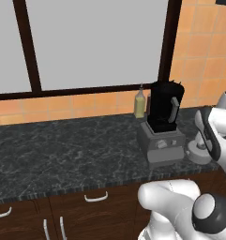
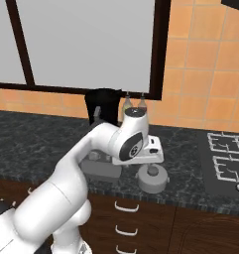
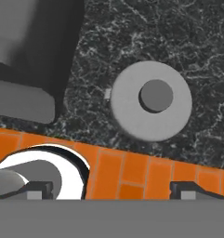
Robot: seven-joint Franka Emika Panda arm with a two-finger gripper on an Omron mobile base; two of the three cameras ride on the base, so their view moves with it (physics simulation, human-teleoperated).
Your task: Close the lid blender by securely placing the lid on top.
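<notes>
Rendered kitchen scene, seen by two base cameras and one hand camera. The white Franka arm rises from the base, bends at a dark-jointed elbow and reaches forward over the dark speckled stone counter, with its hand turned downward above the counter's front part. The two-finger gripper looks straight down at the round grey disc-shaped lid with a small raised knob in its centre; the two dark finger tips stand far apart at the bottom of the hand view, one near each side, with nothing between them, so the jaws are wide and hold nothing. In the right base view the gripper's fingers are hidden behind the wrist.

The lid lies flat on the counter near its front edge, just beside the boxy grey base of the blender. In the left base view the lid is partly covered by the arm's wrist. The blender, a tall black jar with a grey side handle on the knobbed grey base, stands upright on the counter with the jar's top uncovered. In the hand view the blender fills the upper left, apart from the lid. A small yellowish bottle stands behind the blender by the orange tiled wall.
</notes>
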